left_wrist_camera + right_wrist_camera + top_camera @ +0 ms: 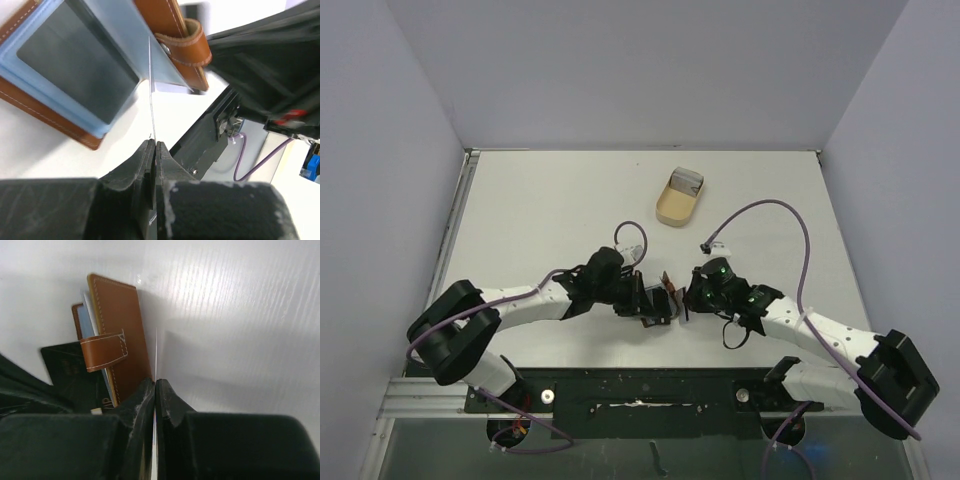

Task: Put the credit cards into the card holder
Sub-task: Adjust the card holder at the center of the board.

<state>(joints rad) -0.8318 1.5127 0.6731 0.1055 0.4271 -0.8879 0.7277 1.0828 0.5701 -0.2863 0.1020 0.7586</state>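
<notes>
White rectangular desk (540, 210), matte and plain, with grey walls on the left, far and right sides. A metal rail runs along its left edge. Tan oval tray (665, 212) lies flat on the desk, far side, slightly right of centre; a small grey item (687, 181) sits at its far end, can't tell what. Purple cable (790, 215) arcs over the right half, and its dark connector end (708, 244) is up at the right arm's wrist, just near of the tray. Brown card holder (669, 290) is at near-centre, low over the desk; contact with the surface is unclear.
</notes>
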